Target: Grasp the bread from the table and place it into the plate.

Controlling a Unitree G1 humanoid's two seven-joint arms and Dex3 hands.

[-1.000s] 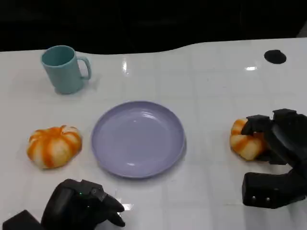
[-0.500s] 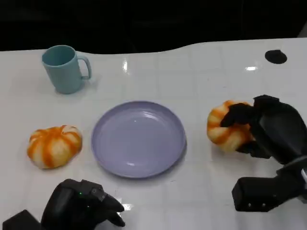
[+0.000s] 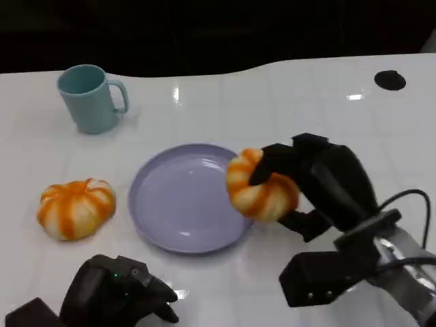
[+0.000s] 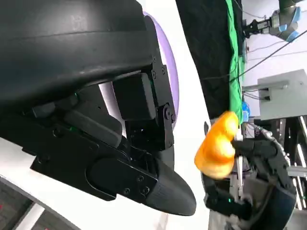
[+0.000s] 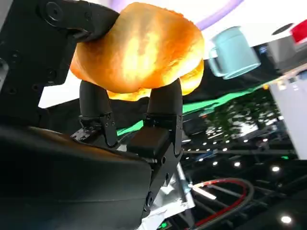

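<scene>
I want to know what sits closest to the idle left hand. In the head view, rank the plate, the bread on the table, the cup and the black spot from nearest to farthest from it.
From the left hand:
1. Bread on the table, just above it, left side.
2. Plate, centre; close to the bread's distance, so these two are nearly tied.
3. Cup, far left.
4. Black spot, far right corner.

We cannot see the right side of the bread (image 3: 262, 193): the right robot hand (image 3: 320, 184) wraps over it and also covers the plate (image 3: 184, 197) rim beneath. The left robot hand (image 3: 119, 296) is cut by the head view's lower edge, so its fingers' lie is unclear. The dark spot (image 3: 390, 80) far beyond the right robot hand is too small to identify.
</scene>
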